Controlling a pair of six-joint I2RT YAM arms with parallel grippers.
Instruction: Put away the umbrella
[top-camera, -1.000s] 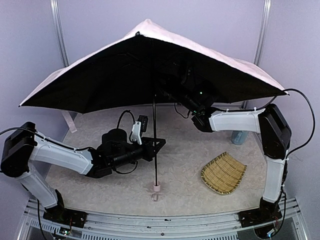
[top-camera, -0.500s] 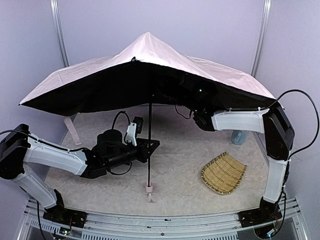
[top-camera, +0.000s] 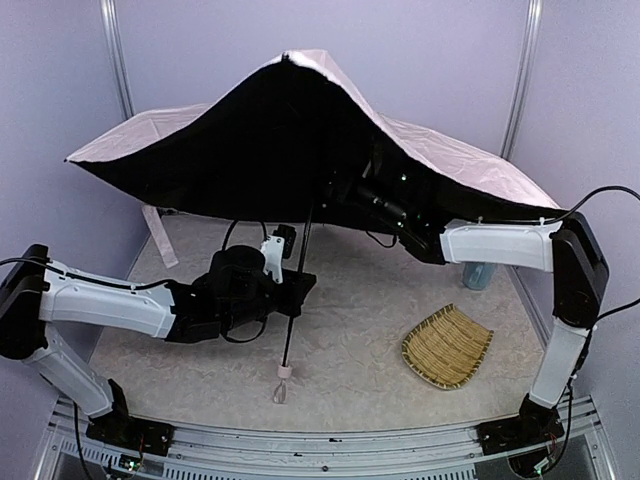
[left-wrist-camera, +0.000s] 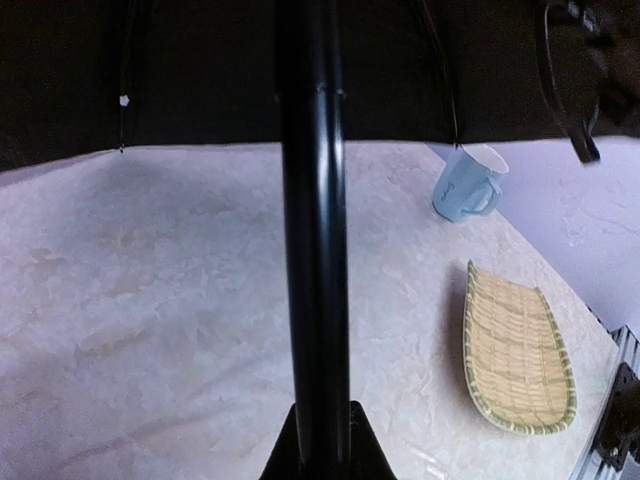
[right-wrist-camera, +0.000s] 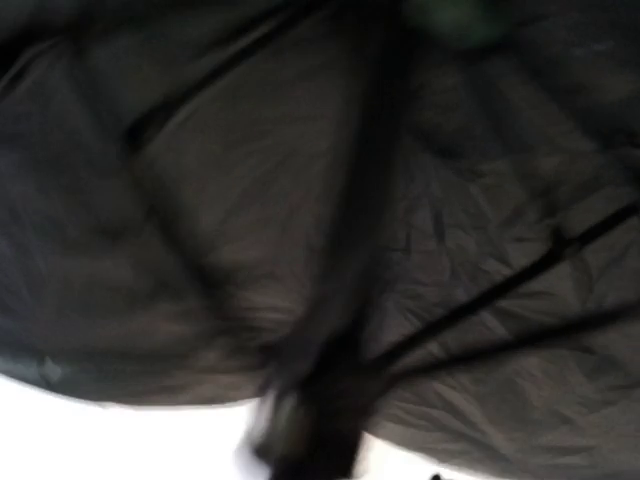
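The umbrella (top-camera: 440, 160) stands open over the table, pale pink outside and black inside, tilted with its peak at the back. Its thin black shaft (top-camera: 293, 325) slants down to the small handle (top-camera: 281, 385) near the front edge. My left gripper (top-camera: 298, 292) is shut on the shaft (left-wrist-camera: 315, 250), which fills the middle of the left wrist view between the jaws (left-wrist-camera: 320, 455). My right gripper (top-camera: 350, 190) reaches up under the canopy by the shaft's top. The right wrist view is blurred, showing only black lining (right-wrist-camera: 220, 170) and ribs, so its fingers cannot be made out.
A woven straw tray (top-camera: 447, 346) lies at the front right, also seen from the left wrist as the tray (left-wrist-camera: 518, 350). A pale blue mug (top-camera: 478, 274) stands behind it by the right arm (top-camera: 495, 243). Metal posts rise at the back corners.
The canopy has tipped, its left edge lifting and its peak rising at the back. The handle has swung left, so the shaft leans. The right arm has dipped slightly under the canopy.
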